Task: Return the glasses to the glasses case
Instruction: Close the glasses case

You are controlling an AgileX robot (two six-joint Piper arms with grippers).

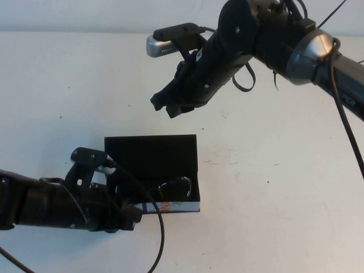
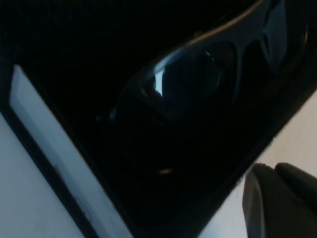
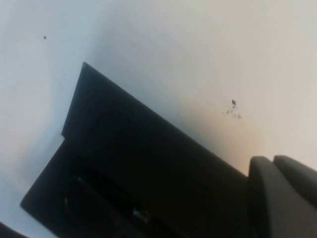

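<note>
Your left arm lies low along the near edge of the white counter (image 1: pixel 273 187), its left claw (image 1: pixel 126 215) against the near left corner of the glasses case (image 1: pixel 170 207); it is shut on nothing. Your right arm reaches in from the far right, elbow raised, and its right claw (image 1: pixel 170 105) hangs above the counter beyond the case, fingers drawn narrow on nothing. The case is a rigid black box, flat lid folded back open. The glasses (image 2: pixel 208 74), glossy black plastic with reflective lenses, lie inside it.
</note>
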